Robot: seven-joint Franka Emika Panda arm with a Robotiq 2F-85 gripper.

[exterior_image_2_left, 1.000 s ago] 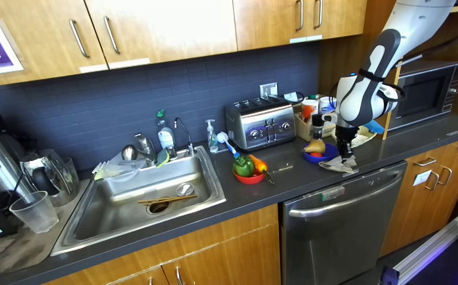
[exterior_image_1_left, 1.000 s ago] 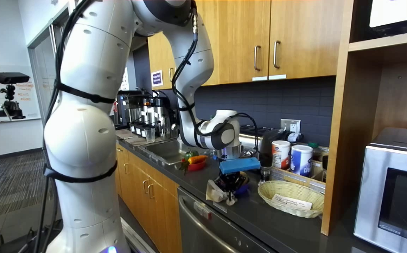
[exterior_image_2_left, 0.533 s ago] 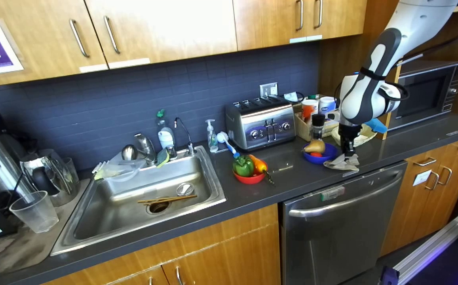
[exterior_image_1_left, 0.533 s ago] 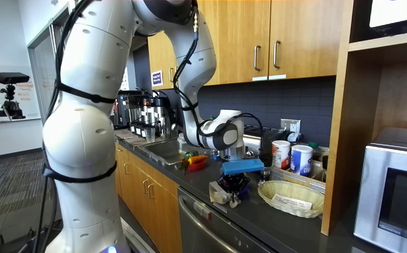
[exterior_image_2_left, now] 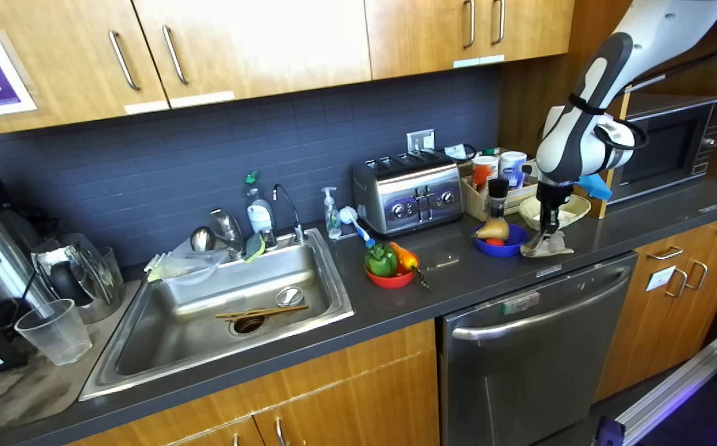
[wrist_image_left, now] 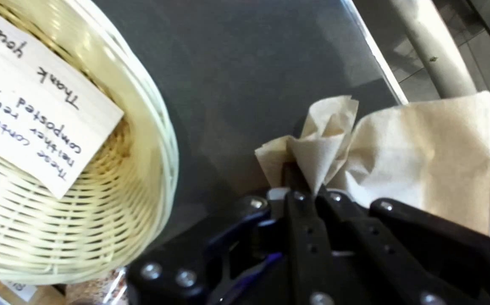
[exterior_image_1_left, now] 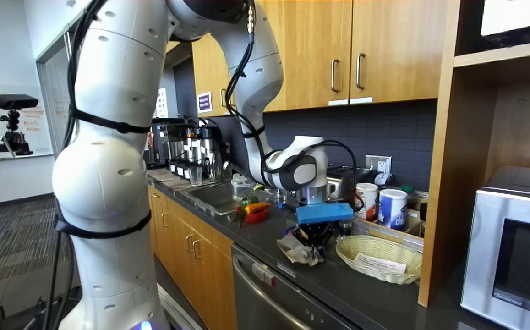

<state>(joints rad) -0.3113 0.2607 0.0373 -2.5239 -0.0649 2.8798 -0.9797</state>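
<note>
My gripper is shut on a crumpled brown paper napkin, pinched between the fingertips in the wrist view. In both exterior views the gripper points down at the counter, with the napkin hanging at its tips. I cannot tell whether the napkin touches the counter. A pale wicker basket with a handwritten paper note stands beside the gripper. A blue bowl with a pear and a red item is on the gripper's other side.
A red bowl holds a green pepper and an orange vegetable. A toaster, a dark-capped shaker and a box with canisters line the back. The counter's front edge lies above the dishwasher. A wooden panel stands past the basket.
My gripper has moved away from the blue bowl toward the basket. The napkin has moved along with it, still pinched. The bowls and basket have not moved.
</note>
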